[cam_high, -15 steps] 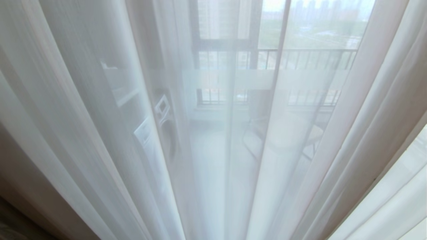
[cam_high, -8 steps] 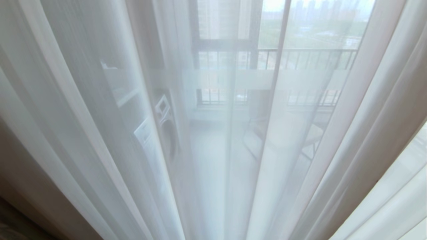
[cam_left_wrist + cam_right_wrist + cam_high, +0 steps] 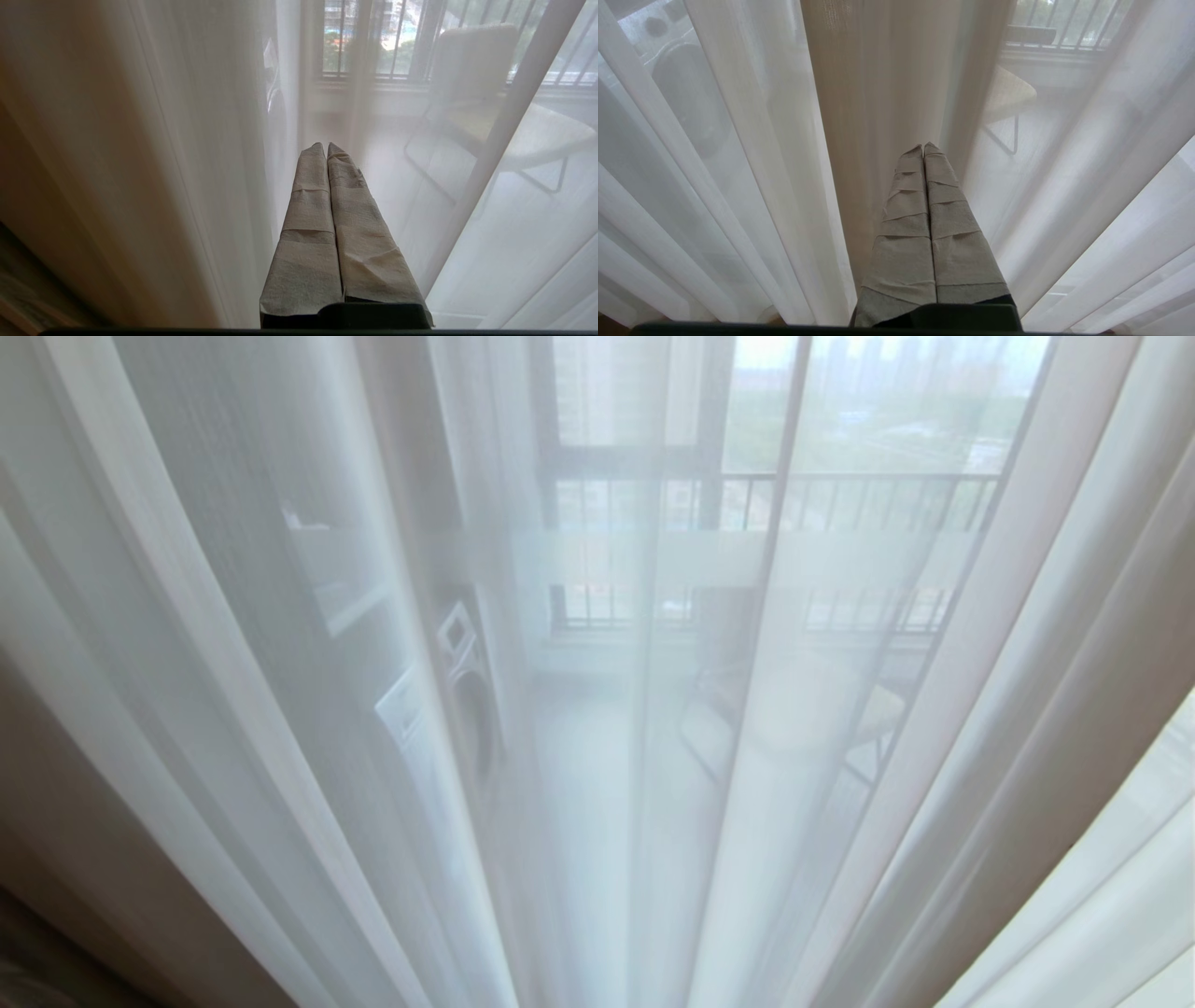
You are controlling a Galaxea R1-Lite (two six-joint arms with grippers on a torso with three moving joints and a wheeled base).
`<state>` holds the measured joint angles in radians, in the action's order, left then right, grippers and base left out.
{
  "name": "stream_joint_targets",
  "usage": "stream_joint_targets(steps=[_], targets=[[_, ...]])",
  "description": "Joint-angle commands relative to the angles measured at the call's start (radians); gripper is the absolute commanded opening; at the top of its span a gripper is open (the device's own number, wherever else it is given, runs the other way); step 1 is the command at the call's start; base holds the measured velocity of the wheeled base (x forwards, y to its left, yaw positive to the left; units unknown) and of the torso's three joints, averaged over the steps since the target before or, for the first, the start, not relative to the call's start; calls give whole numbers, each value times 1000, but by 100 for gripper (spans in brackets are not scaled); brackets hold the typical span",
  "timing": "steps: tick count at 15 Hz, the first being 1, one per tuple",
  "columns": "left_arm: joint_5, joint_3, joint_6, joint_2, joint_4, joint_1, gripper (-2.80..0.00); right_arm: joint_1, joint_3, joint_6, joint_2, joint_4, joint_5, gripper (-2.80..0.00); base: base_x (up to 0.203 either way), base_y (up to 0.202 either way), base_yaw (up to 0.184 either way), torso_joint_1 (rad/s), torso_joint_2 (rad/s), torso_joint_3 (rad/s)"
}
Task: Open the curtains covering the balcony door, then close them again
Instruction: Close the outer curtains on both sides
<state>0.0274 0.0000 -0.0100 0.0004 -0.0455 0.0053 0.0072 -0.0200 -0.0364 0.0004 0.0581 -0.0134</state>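
Observation:
The curtains hang drawn across the whole head view: thin white sheer panels [image 3: 233, 709] in long folds, and a thick beige drape [image 3: 56, 859] at the lower left. Through the sheer I make out the balcony door by its frosted white band [image 3: 840, 558]. Neither gripper shows in the head view. My left gripper [image 3: 325, 145] is shut and empty, its taped fingers pointing at the sheer [image 3: 210, 140] beside the beige drape [image 3: 56, 186]. My right gripper [image 3: 923, 145] is also shut and empty, with a beige-tinted fold [image 3: 878, 93] straight ahead of its tips.
Behind the sheer are a washing machine [image 3: 467, 700] on the left, a chair [image 3: 803, 709] on the balcony floor, and a black railing [image 3: 859, 499]. The chair [image 3: 472, 93] also shows in the left wrist view, and the machine [image 3: 686, 88] in the right wrist view.
The curtain folds at the left and right edges of the head view sway slightly. Nothing else differs, and no gripper enters that view.

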Motion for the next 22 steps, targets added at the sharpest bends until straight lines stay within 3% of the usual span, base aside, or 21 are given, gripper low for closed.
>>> stream_joint_targets(steps=[1,22], targets=[[0,0,0,0,0,-1,-280,0,0,0,0,0,0,-280,0,0,0,0,0,0],[0,0,1,0,0,1,-280,0,0,0,0,-1,-2,-280,0,0,0,0,0,0]])
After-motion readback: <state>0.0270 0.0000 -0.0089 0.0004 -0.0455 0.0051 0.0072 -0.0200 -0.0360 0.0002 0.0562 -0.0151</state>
